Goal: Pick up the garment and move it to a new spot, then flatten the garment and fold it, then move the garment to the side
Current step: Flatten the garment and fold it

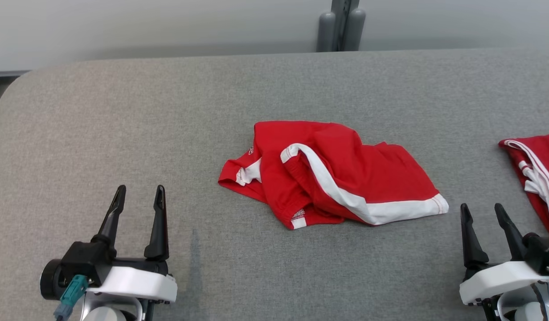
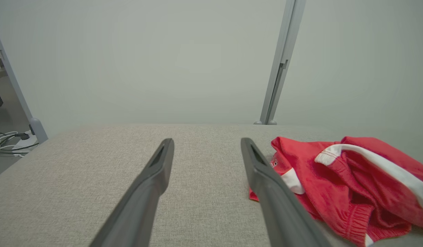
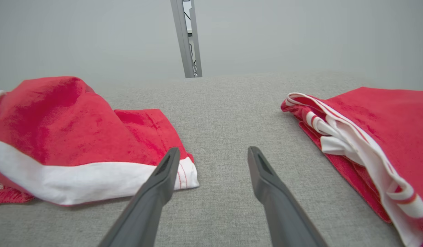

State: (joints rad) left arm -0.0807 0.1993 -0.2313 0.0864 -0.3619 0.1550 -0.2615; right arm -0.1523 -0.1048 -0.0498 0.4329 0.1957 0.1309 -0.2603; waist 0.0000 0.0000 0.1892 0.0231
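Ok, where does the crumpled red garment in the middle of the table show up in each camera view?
Head view: the crumpled garment lies at the centre of the picture.
Left wrist view: it sits at the lower right, running off the right edge.
Right wrist view: it fills the left side, white hem lowest.
Shared landmark: the grey post standing behind the far edge, near the top of all three views.

Left fingers (image 2: 148,192) spread wide, empty, low over grey bench (image 2: 77,178). Crumpled red garment (image 2: 335,185), white trim, on bench at right, partly behind one finger. Grey post (image 2: 280,68) behind. Cables (image 2: 5,140) far left.
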